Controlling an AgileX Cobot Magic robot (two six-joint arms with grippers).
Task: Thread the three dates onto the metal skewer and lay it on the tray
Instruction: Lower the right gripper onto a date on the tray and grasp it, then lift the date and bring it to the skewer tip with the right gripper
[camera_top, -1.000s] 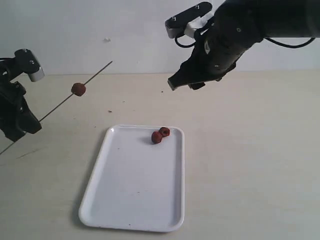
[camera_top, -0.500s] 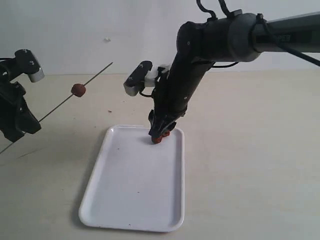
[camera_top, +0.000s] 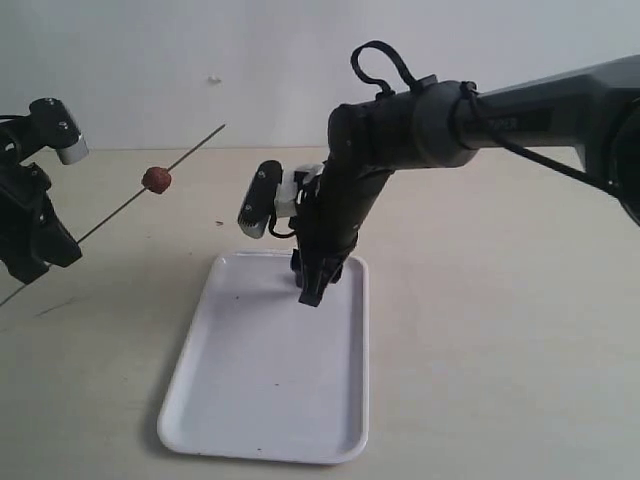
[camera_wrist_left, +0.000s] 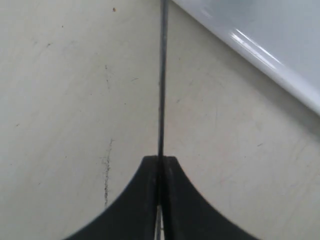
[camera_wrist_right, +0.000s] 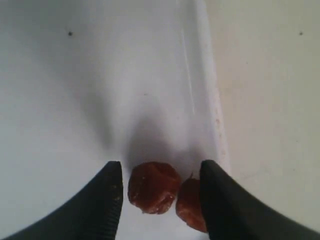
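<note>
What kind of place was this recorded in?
Likely a robot lab bench: a bare pale tabletop against a plain white wall, black robot arms, and only a white tray, skewer and dates as props.

We get flat, bright, kinda washed-out light, no hard shadows. Just a soft grey smudge by the dates (camera_wrist_right: 152, 187) and a faint one along the tray (camera_top: 260, 380) edge. Left wrist view shows rim glare, and the left pincer (camera_wrist_left: 160, 165) looks blurry.
</note>
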